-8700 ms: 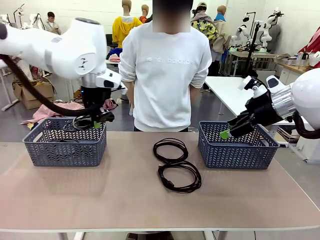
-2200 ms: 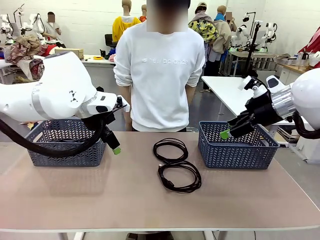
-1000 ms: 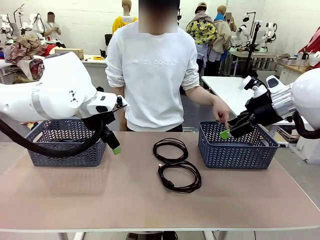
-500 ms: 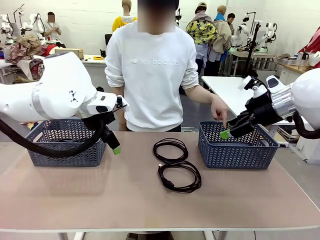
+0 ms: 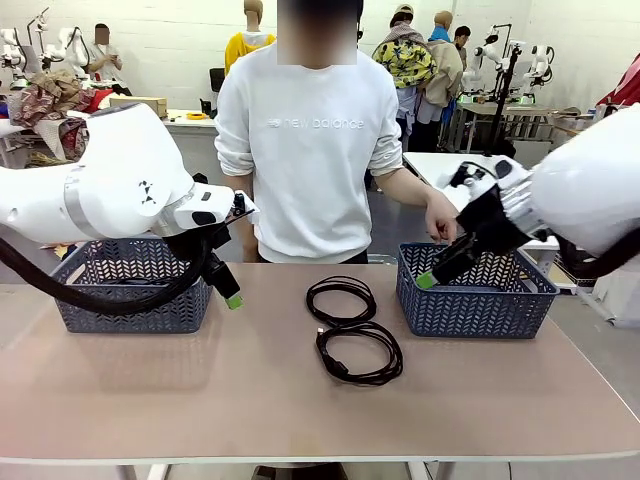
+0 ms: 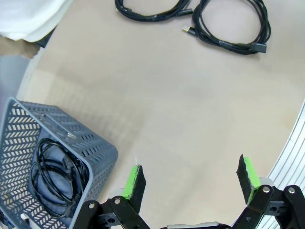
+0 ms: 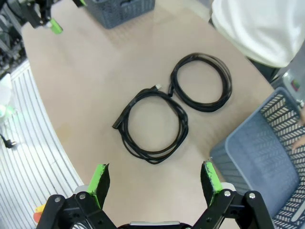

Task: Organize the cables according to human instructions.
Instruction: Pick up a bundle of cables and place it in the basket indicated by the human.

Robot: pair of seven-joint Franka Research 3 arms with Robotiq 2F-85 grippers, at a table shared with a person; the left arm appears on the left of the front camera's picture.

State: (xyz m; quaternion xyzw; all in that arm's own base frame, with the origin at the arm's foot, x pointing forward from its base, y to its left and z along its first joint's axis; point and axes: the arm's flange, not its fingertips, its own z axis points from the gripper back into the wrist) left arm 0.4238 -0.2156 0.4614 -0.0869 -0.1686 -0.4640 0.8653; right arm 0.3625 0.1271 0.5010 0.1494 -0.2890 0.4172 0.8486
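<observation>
- Two cables lie loose on the table between the baskets, each wound in a round coil, and the two coils touch.
- The far coil sits toward the person. The near coil sits toward me, with a plug end lying on its left side in the front view.
- A third coil lies inside the left basket. I cannot tell whether another lies under it.
- My left gripper hangs above bare table, just beside the left basket's right end. Its jaws are spread wide and hold nothing.
- Both loose coils are well ahead of my left gripper in the left wrist view, near the top edge.
- My right gripper hovers at the left end of the right basket and points down toward the table. Its jaws are also spread wide, with nothing between the pads.
- The near coil lies straight ahead of my right gripper in the right wrist view, with the far coil just past it.
- The person stands at the far side, one hand over the right basket's far rim with the fingers pointing down.
</observation>
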